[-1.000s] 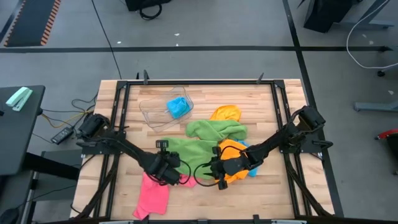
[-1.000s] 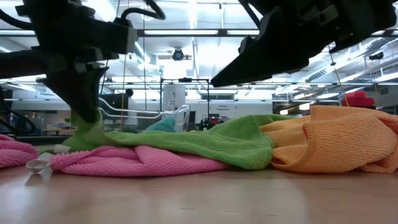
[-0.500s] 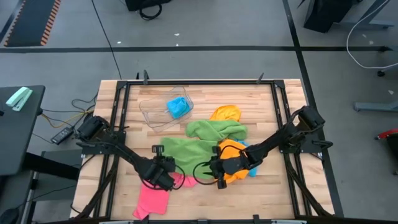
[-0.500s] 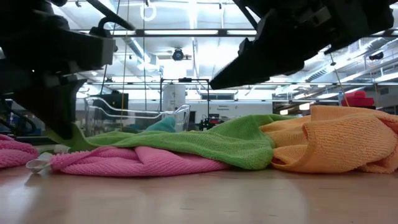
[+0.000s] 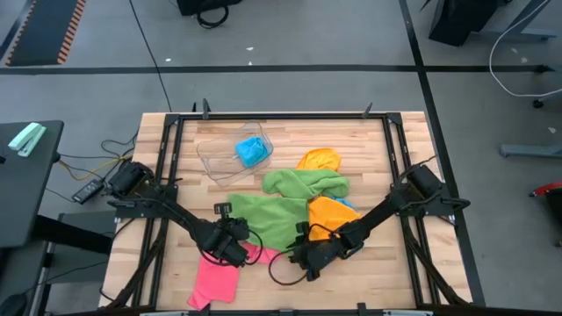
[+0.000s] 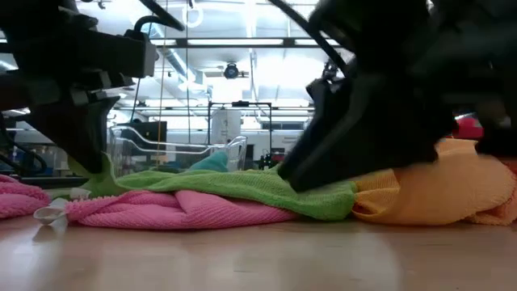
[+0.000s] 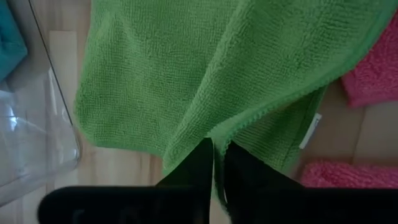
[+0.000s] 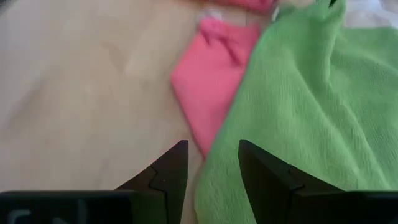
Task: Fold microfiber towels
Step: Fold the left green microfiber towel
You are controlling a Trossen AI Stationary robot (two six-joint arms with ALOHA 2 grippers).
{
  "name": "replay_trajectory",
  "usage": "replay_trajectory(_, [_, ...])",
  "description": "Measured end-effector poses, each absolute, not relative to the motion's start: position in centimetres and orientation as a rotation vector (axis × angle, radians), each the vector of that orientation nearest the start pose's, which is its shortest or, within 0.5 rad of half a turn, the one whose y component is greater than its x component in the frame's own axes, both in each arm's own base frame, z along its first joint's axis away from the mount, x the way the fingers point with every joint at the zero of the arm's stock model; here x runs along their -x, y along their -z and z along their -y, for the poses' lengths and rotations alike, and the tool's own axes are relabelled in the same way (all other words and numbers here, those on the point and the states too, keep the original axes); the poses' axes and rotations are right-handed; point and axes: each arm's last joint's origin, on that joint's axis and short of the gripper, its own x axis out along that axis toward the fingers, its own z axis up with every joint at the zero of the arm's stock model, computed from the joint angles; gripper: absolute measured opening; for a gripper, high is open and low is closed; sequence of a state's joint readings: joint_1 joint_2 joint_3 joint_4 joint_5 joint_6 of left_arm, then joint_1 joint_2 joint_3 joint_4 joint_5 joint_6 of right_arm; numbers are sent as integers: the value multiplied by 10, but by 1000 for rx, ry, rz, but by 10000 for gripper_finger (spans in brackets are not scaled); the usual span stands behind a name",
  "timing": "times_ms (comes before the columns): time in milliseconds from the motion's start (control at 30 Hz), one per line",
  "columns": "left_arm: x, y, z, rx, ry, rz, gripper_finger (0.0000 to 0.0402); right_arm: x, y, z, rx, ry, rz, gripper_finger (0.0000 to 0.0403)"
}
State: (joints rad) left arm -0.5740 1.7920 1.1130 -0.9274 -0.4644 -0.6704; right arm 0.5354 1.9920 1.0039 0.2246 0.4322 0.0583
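Note:
A green towel [image 5: 268, 218] lies spread mid-table, partly over a pink towel [image 5: 215, 279] that reaches the near edge. An orange towel [image 5: 329, 213] lies bunched at its right. My left gripper [image 5: 233, 250] is at the green towel's left near corner, shut on it. My right gripper [image 5: 297, 259] stands open and low at the green towel's near edge [image 8: 217, 186], one finger on either side of that edge. My left gripper pinches the green towel's hemmed edge [image 7: 219, 138] between its two fingers, near the corner with the white label. The fingers slant down from above. The pinched corner [image 6: 101, 171] stands a little raised; the rest of the towel lies slack on the pink towel [image 6: 178, 210] and the table. My right gripper is down at the green towel [image 6: 323, 190]; whether its fingers [image 8: 171, 171] touch the cloth I cannot tell.
A clear plastic tub [image 5: 219, 158] with a blue towel [image 5: 252, 151] in it stands at the back left. Behind the spread towel lie a second green towel [image 5: 303, 183] and another orange one [image 5: 318, 160]. Bare wood shows at the near right [image 5: 369, 281].
My right gripper has come down and toward the table's near side, from over the orange towel to the green towel's near edge, staying open. The towels lie much as before.

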Motion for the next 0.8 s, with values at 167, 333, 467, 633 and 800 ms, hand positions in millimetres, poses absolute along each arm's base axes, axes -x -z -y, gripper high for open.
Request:
replay_trajectory(167, [-262, -160, 153, -233, -371, -1301, 33, -333, -97, -183, 317, -70, -717, 149])
replay_trajectory(333, [-261, -160, 154, -235, -371, -1303, 12, -332, -94, -183, 318, -71, -729, 130])
replay_trajectory(467, [-261, -160, 154, -235, -371, -1303, 11, -331, -94, -183, 308, -80, -749, 79])
replay_trajectory(633, [-261, -160, 154, -234, -371, -1303, 28, -331, -93, -182, 300, -93, -760, 18])
replay_trajectory(800, [-261, -160, 154, -234, -371, -1302, 16, -328, -99, -180, 307, -93, -769, 5])
